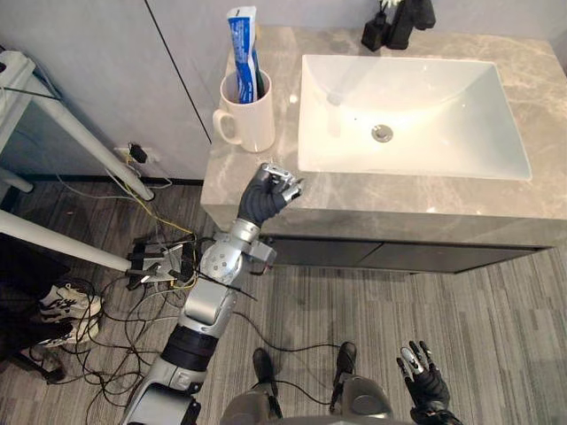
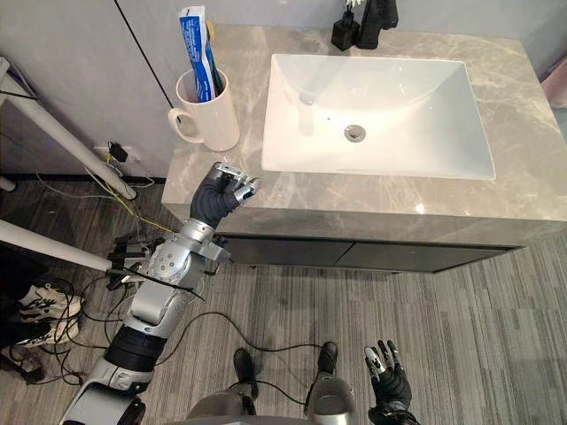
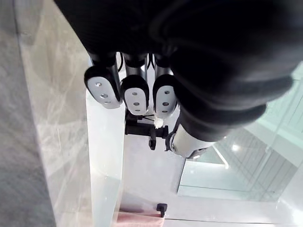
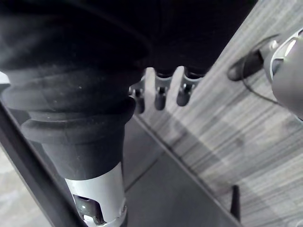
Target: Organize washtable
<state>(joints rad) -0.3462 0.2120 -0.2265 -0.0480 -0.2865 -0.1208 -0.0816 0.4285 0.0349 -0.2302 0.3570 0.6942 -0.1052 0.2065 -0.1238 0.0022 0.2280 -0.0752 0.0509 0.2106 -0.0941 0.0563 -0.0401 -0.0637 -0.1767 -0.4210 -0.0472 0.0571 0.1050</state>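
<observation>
1. The left hand [image 1: 266, 193] is raised at the front edge of the grey stone bench [image 1: 532, 197], just in front of the sink's left front corner.
2. In the left wrist view its fingers [image 3: 135, 94] are curled in toward the palm, tips side by side, with the thumb apart from them. They hold nothing.
3. The right hand [image 1: 423, 379] hangs low over the grey plank floor [image 1: 496, 310], well apart from the bench. Its fingers [image 4: 160, 97] are loosely spread and empty.
4. A white mug [image 1: 248, 119] stands upright on the bench's left end, just beside the sink, with its handle toward the bench's left edge.
5. A blue and white toothpaste tube [image 1: 244, 44] stands upright in the mug. Something dark and thin stands beside it, but what it is cannot be told.
6. The white rectangular sink [image 1: 443, 97] is set into the bench, with a round metal drain [image 1: 382, 133] in its floor.
7. A black tap [image 1: 409, 19] stands at the back edge behind the sink, with a small black bottle [image 1: 374, 34] just beside it.
8. Dark drawer fronts [image 1: 399, 255] run beneath the bench.
</observation>
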